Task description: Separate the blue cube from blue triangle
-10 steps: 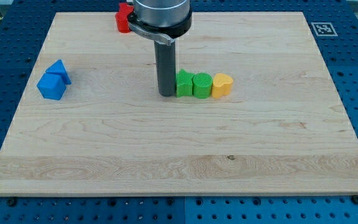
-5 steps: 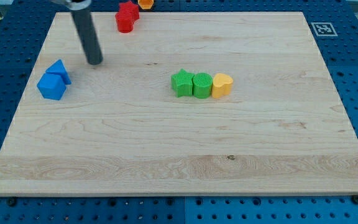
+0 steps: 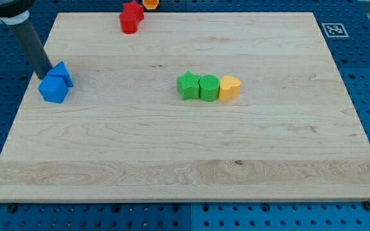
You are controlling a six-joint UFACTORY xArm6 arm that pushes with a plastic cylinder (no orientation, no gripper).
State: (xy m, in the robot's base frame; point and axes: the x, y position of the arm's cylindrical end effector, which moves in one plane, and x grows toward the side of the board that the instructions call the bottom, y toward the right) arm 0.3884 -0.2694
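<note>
The blue cube (image 3: pixel 53 90) sits near the board's left edge, touching the blue triangle (image 3: pixel 62 72), which lies just above and to its right. My tip (image 3: pixel 45 76) is at the left edge of the board, right against the upper left of the pair, at the seam between cube and triangle. The dark rod (image 3: pixel 32 45) rises from it toward the view's top left.
A green star (image 3: pixel 187 85), a green cylinder (image 3: pixel 208 87) and a yellow heart-like block (image 3: pixel 229 87) stand in a touching row at the board's middle. Red blocks (image 3: pixel 131 17) and an orange block (image 3: pixel 150 3) sit at the top edge. A marker tag (image 3: pixel 332 29) is at top right.
My tip has moved from beside the green star across the board to the left, down to the blue pair. No block has visibly moved.
</note>
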